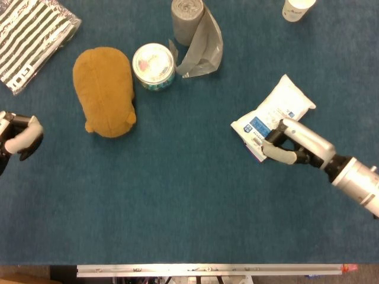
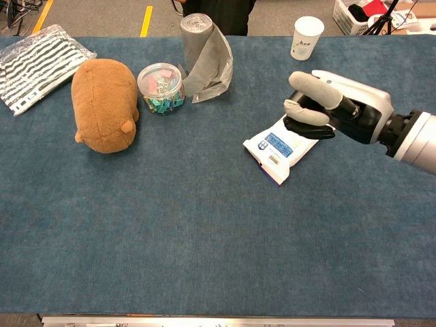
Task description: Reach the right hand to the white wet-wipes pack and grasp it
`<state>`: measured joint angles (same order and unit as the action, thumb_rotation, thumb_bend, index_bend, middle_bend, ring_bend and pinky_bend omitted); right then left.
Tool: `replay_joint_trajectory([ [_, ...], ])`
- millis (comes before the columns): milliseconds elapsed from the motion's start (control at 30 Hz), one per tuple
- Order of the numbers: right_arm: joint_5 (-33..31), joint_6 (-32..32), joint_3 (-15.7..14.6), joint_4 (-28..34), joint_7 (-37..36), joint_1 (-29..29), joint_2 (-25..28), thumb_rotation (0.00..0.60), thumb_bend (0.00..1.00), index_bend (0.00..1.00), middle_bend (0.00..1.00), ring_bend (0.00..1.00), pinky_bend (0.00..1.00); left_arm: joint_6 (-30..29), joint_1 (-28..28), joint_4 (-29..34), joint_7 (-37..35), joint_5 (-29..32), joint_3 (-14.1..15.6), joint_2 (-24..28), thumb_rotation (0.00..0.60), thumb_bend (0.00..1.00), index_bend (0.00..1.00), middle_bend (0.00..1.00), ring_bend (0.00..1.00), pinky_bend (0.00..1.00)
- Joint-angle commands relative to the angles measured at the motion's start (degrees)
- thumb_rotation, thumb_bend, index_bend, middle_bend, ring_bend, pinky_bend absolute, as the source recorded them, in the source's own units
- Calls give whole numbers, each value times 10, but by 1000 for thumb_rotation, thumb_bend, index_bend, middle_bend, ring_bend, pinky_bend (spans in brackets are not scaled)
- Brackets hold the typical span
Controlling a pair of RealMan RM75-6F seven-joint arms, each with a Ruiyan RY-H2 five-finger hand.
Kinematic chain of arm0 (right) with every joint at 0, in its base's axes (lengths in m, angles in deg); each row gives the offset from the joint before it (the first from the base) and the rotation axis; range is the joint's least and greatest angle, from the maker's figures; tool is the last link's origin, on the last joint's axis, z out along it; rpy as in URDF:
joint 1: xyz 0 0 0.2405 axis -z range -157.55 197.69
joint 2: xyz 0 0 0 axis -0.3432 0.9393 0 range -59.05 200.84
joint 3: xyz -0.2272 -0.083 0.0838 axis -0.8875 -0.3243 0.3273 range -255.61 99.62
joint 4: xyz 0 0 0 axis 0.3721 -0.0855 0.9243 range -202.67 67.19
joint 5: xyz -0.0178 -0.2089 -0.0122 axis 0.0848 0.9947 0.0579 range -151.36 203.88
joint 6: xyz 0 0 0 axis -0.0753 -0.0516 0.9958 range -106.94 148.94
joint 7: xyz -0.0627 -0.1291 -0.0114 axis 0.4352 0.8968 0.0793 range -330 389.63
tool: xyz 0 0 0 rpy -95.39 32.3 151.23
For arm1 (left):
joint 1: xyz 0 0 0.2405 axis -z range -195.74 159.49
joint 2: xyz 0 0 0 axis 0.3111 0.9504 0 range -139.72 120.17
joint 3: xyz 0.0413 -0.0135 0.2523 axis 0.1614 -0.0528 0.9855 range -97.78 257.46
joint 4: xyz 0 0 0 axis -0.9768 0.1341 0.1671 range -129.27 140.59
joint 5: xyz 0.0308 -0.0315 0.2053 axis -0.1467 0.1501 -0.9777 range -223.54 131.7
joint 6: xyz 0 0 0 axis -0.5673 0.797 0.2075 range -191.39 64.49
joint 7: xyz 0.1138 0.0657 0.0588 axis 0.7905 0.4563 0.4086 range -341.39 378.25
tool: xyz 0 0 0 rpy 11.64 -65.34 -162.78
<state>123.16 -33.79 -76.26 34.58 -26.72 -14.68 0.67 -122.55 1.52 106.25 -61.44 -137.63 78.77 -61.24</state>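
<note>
The white wet-wipes pack (image 1: 285, 104) (image 2: 275, 147), with a blue label, lies flat and slanted on the blue table right of centre. My right hand (image 1: 290, 142) (image 2: 332, 106) comes in from the right and hangs over the pack's right end, hiding that part. Its thumb and fingers are bent into a C with a gap between them. I cannot tell whether they touch the pack. My left hand (image 1: 21, 135) shows only at the left edge of the head view, partly cut off, with nothing in it.
A brown plush toy (image 1: 103, 89) lies at the left, with a round tub of clips (image 1: 153, 65) beside it. A grey bag roll (image 1: 192, 29) is behind, a paper cup (image 2: 306, 37) at the back right, a striped pouch (image 1: 29, 41) at the far left.
</note>
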Motion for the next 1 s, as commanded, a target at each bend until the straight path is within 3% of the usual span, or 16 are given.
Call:
replay_joint_trajectory([
  [33,1,5,-3,2,-15,-12,-7,111,0,1000,1000,1000,1000,3,8,-6,-13,-8,8,4,120,0,949,1000,893,959],
  [200,1,12,-6,-1,-16,-30,-22,79,0,1000,1000,1000,1000,4,17,-11,-28,-10,15,4,73,0,1000,1000,994,1000],
  [433,17,14,-14,3,-28,-53,-32,48,0,1000,1000,1000,1000,-4,40,-23,-118,-65,39,12,55,0,1000,1000,1000,1000],
  [667,74,-29,-45,-11,-122,-73,-30,29,0,1000,1000,1000,1000,-52,61,-54,-225,-134,76,21,55,0,1000,1000,1000,1000],
  [1000,145,-116,-93,-52,-250,-97,-22,25,0,1000,1000,1000,1000,-146,78,-82,-307,-205,120,26,61,0,1000,1000,1000,1000],
])
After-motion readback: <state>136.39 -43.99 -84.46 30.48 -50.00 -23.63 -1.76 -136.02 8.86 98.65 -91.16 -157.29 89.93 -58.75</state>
